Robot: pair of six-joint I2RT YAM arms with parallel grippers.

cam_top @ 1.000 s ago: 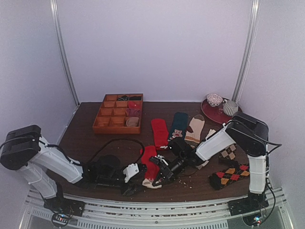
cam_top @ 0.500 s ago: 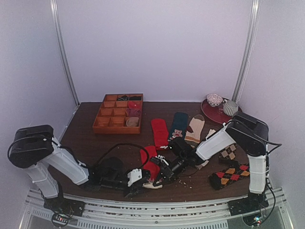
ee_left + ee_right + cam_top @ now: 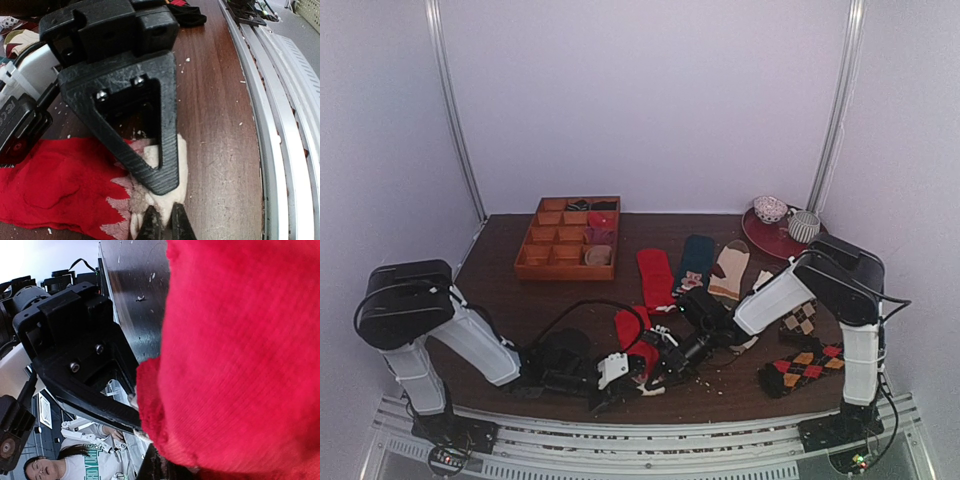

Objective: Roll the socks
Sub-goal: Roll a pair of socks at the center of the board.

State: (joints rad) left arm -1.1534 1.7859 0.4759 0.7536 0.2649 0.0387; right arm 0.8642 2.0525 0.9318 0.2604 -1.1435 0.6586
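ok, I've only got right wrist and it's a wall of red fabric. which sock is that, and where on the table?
Observer: From the top view it's the red sock at the near edge of the table, about mid-width. The right gripper is down on it.
Operator: and the left one?
Observer: The left gripper is at that sock's cream end. Its fingertips are almost together on the fabric, and it looks pinched.
Operator: any other socks in the way?
Observer: No. A second red sock, a teal sock and a beige sock lie flat farther back, apart from both grippers.
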